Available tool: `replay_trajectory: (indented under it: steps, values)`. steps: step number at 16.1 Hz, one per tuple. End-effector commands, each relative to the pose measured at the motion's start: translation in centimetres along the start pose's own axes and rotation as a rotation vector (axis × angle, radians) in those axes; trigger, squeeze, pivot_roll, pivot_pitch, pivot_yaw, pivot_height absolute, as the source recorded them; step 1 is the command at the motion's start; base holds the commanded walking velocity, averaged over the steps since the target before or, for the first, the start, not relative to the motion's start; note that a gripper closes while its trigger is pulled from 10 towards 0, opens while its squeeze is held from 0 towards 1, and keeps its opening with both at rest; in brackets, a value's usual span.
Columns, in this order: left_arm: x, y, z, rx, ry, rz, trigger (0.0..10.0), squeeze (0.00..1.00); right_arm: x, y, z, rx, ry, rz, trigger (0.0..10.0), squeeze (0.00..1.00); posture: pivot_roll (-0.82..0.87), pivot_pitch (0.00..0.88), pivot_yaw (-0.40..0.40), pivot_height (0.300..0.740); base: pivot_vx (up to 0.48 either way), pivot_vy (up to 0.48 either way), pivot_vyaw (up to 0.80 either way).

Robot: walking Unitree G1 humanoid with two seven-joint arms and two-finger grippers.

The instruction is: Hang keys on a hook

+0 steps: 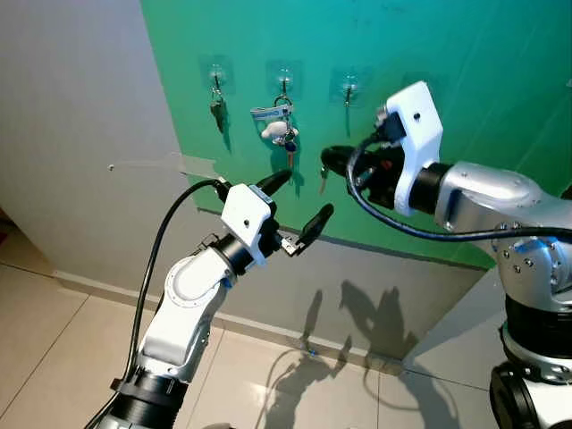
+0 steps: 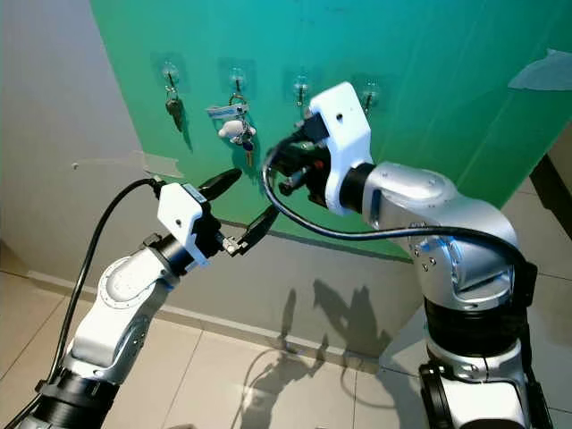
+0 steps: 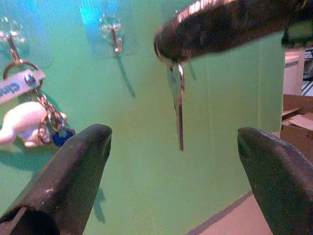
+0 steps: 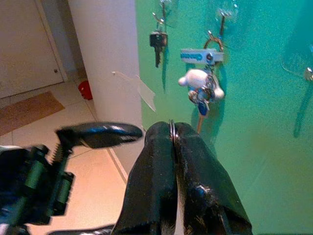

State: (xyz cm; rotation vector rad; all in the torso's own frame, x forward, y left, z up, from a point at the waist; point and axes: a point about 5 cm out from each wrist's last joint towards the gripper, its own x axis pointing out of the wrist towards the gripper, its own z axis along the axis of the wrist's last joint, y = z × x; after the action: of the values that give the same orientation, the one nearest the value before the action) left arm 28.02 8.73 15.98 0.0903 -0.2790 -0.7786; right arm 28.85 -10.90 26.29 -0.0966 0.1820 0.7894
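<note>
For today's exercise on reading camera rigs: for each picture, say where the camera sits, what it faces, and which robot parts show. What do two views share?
Left eye and right eye: head, facing the green wall; both arms show.
Left wrist: faces the key held by the right gripper, between open left gripper fingers.
Right wrist: looks along the right gripper, shut on the key ring.
Shared: the hung key bunch.

A green wall (image 2: 447,107) is seen with a row of hooks (image 2: 301,88). The right gripper (image 2: 273,164) is raised just below them, shut on a key. The left gripper (image 2: 246,201) is held open lower left. Keys (image 2: 237,130) are hung on the second hook.
</note>
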Motion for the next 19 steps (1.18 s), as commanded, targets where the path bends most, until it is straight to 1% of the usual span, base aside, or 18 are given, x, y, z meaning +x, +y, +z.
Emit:
replay_trajectory:
  steps: [1,5,9,10,11,12,13,14,15,16,17,19]
  values:
    - [0.3,0.2,0.0,0.013,0.006,-0.010,10.0,0.00,-0.3,0.2,0.7,-0.016,-0.021,0.006,10.0,0.00,0.02,0.000,-0.003,0.740,0.000,0.000,0.00]
    - [1.1,0.8,-0.2,0.024,0.014,-0.009,10.0,0.00,-0.4,0.6,0.9,-0.020,-0.016,0.033,10.0,0.00,0.02,0.000,-0.002,0.740,0.000,0.000,0.00]
    - [1.7,0.8,0.0,0.018,-0.005,-0.035,10.0,0.00,-0.5,0.9,0.8,-0.023,-0.010,0.045,10.0,0.00,0.02,0.000,0.004,0.740,0.000,0.000,0.00]
    - [1.9,0.7,0.0,0.015,-0.007,-0.047,7.6,0.00,-0.5,0.9,0.8,-0.024,-0.009,0.047,10.0,0.00,0.02,0.000,0.004,0.740,0.000,0.000,0.00]
    - [1.9,0.7,0.0,0.015,-0.008,-0.051,5.5,0.00,-0.5,1.0,0.8,-0.024,-0.009,0.050,10.0,0.00,0.02,0.000,0.004,0.740,0.000,0.000,0.00]
    - [2.1,0.7,-0.1,0.014,-0.009,-0.057,4.5,0.00,-0.6,1.1,0.8,-0.026,-0.005,0.060,10.0,0.00,0.01,0.000,0.005,0.740,0.000,0.000,0.00]
    - [2.2,0.7,-0.1,0.014,-0.010,-0.058,4.5,0.00,-0.6,1.2,0.8,-0.026,-0.004,0.064,10.0,0.00,0.01,0.000,0.005,0.740,0.000,0.000,0.00]
    - [2.4,0.7,-0.1,0.013,-0.013,-0.063,4.7,0.00,-0.6,1.3,0.7,-0.029,0.001,0.073,10.0,0.00,0.01,0.000,0.006,0.740,0.000,0.000,0.00]
    - [2.5,0.7,0.0,0.012,-0.018,-0.067,4.0,0.00,-0.6,1.3,0.7,-0.028,0.003,0.077,10.0,0.00,0.01,0.000,0.006,0.740,0.000,0.000,0.00]
    - [2.5,0.7,0.0,0.012,-0.020,-0.068,4.0,0.00,-0.6,1.3,0.7,-0.028,0.003,0.078,10.0,0.00,0.01,0.000,0.006,0.740,0.000,0.000,0.00]
    - [2.6,0.7,0.0,0.011,-0.023,-0.071,2.3,0.00,-0.6,1.4,0.6,-0.028,0.005,0.080,10.0,0.00,0.01,0.000,0.006,0.740,0.000,0.000,0.00]
    - [2.7,0.6,0.0,0.009,-0.028,-0.077,2.2,0.00,-0.5,1.4,0.6,-0.028,0.008,0.082,10.0,0.00,0.01,0.000,0.006,0.740,0.000,0.000,0.00]
